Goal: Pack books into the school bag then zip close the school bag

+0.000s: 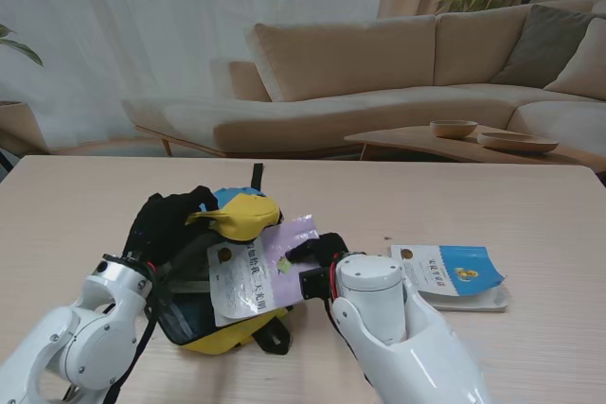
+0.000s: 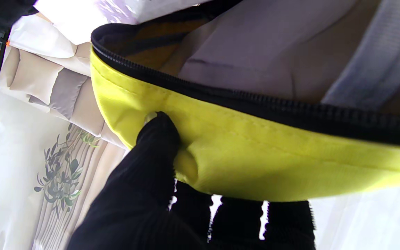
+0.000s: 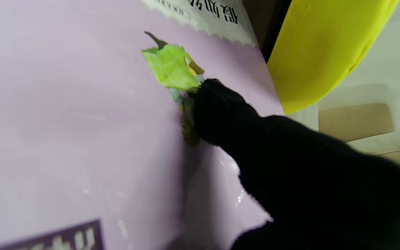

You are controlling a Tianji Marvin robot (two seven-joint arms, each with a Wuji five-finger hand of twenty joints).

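Bag: yellow-and-black fabric school bag (image 1: 222,314) lies open on the tabletop (image 1: 492,186).
Left robot hand (image 1: 170,224): pinches the bag's rim.
Right robot hand (image 1: 317,253): grips the lilac plastic pouch (image 1: 251,276), half inside the bag's mouth, long axis pointing in.

I see the school bag (image 2: 262,152) as woven yellow cloth, matt, with stitched seams and a black toothed zip (image 2: 290,104) along its edge. Both of my hands, the left hand (image 2: 158,194) and the right hand (image 3: 290,163), wear black knitted gloves, ribbed and fuzzy. The lilac pouch (image 3: 82,139) has a glossy plastic surface that catches highlights. The table (image 1: 473,196) looks like pale, smooth wood with a matt grain.
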